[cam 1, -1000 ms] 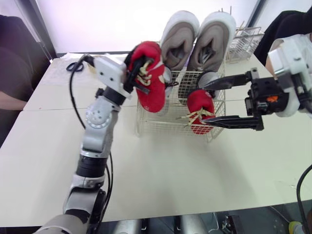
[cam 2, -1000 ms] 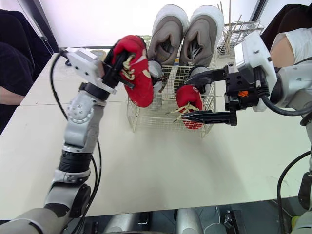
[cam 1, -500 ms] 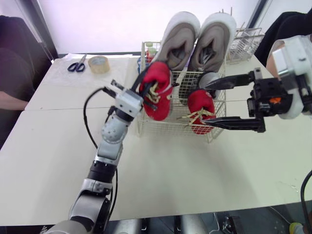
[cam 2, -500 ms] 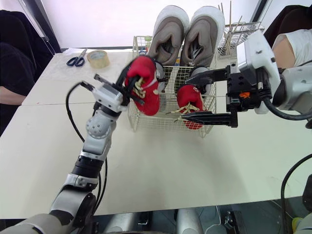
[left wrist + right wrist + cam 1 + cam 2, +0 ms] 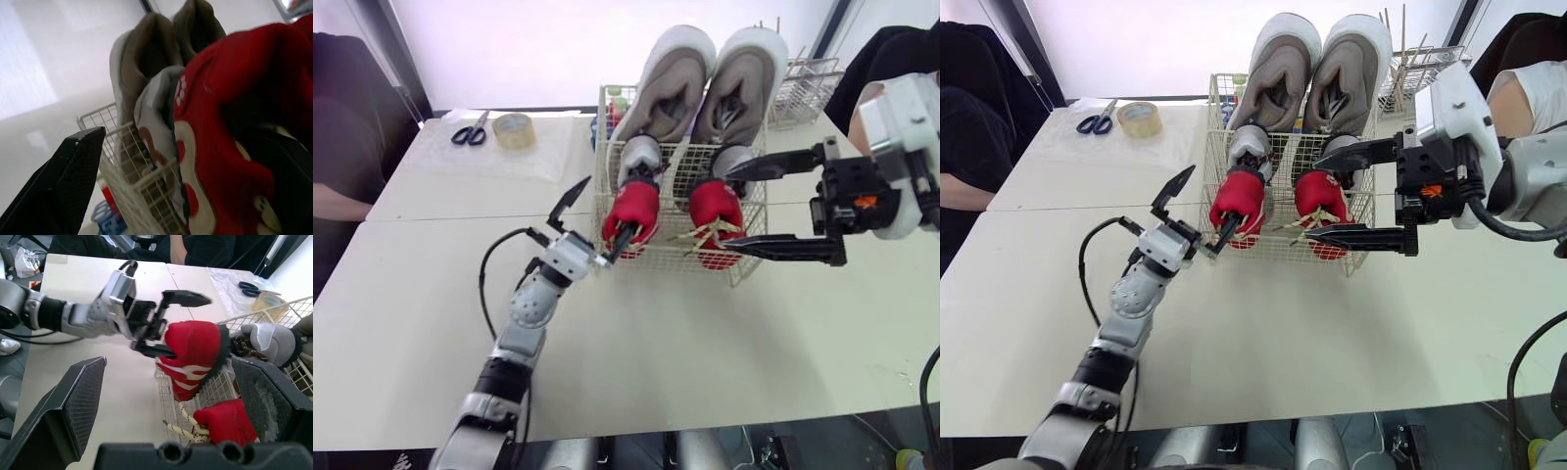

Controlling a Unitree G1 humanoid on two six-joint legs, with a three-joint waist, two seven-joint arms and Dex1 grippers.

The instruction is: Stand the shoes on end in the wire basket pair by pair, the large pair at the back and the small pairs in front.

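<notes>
Scissors (image 5: 468,130) and tape (image 5: 513,128) are seen far left on the table (image 5: 636,343). Red shoes (image 5: 631,208) are stood at the front of the wire basket (image 5: 661,257). One is touched by the wide-open left hand (image 5: 597,215); the right hand (image 5: 734,209) is held wide nearby.

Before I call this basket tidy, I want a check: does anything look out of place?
The right red shoe's laces trail loose through the wire basket's front. One finger of the open left end effector sits inside the left red shoe.
</notes>
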